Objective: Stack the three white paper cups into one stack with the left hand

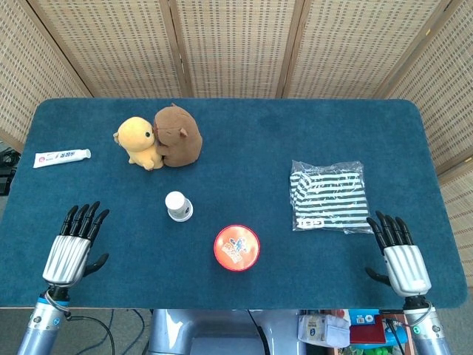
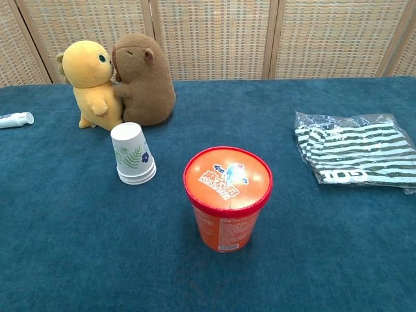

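The white paper cups [image 1: 178,205] [image 2: 132,154] stand upside down as one stack on the blue table, left of centre; a fern and flower print shows on the outer cup. My left hand [image 1: 72,246] is above the table's front left, far from the stack, fingers spread and holding nothing. My right hand [image 1: 400,255] is held up at the front right with fingers apart, also empty. Neither hand shows in the chest view.
An orange tub with a red lid [image 1: 236,247] [image 2: 227,197] stands just right of the stack. A yellow and a brown plush toy [image 1: 160,137] [image 2: 120,80] sit behind it. A toothpaste tube [image 1: 61,157] lies far left, a striped bagged garment [image 1: 329,195] on the right.
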Tool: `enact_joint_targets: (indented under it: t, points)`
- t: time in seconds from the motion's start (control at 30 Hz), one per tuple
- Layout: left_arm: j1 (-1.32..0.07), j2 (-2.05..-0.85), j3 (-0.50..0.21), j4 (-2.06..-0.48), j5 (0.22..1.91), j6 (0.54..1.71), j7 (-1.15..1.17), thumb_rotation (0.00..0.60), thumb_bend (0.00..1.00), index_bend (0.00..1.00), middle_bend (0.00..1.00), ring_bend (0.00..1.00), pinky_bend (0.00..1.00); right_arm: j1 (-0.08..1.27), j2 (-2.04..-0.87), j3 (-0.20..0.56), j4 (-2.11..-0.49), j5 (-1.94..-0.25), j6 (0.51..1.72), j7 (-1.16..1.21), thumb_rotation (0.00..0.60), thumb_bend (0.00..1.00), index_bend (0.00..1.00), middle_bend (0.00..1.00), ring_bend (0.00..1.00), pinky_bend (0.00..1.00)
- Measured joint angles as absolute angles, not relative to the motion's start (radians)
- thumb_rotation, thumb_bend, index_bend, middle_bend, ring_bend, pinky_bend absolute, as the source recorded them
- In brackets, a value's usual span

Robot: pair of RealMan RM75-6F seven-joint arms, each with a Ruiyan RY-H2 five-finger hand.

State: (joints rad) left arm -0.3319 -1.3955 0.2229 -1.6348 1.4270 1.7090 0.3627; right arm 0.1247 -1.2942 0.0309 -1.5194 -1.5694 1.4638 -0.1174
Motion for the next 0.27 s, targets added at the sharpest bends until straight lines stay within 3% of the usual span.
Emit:
enact_joint_targets:
  t: [0.27]
  points:
    - [-0.273, -1.401, 0.200, -1.589, 1.478, 1.717, 0.307, 0.600, 0.24, 0.07, 0.00, 0.00, 0.00, 0.130, -1.302, 0.028, -1.513, -1.565, 1.448, -0.129, 0.600, 0.00, 0.00, 0.00, 0.00, 0.00]
